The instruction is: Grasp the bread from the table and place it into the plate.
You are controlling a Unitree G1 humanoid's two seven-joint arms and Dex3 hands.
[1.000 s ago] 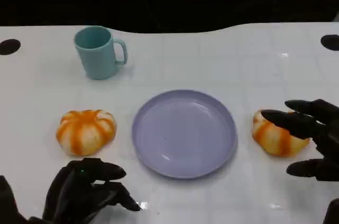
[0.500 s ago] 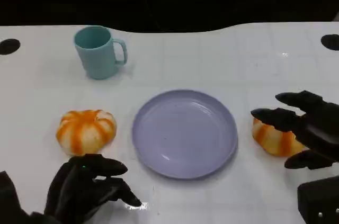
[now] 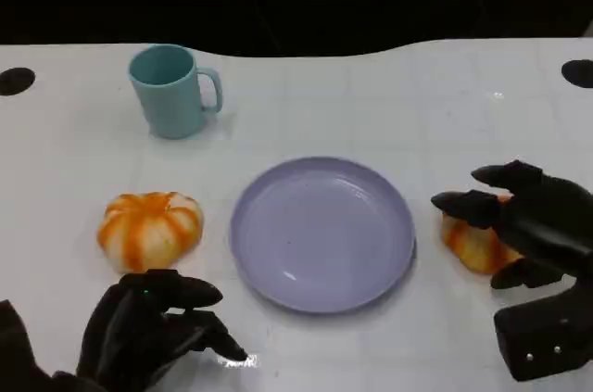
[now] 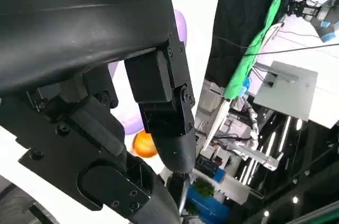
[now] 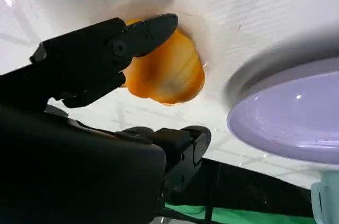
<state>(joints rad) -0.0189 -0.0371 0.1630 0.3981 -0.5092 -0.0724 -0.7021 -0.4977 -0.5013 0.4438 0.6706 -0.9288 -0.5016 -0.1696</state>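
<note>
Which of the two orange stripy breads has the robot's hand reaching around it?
The bread to the right of the purple plate. The right hand has fingers over and beside it. The other bread, left of the plate, sits uncovered.

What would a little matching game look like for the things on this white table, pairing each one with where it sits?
Things:
1. light blue plastic mug
2. round lilac plate
3. orange-and-white striped bread on the left
4. orange-and-white striped bread on the right

Places:
A. middle of the table
B. under the right hand's fingers
C. far left, behind the other things
D. just beyond the left hand

Pairs: 1-C, 2-A, 3-D, 4-B
</note>
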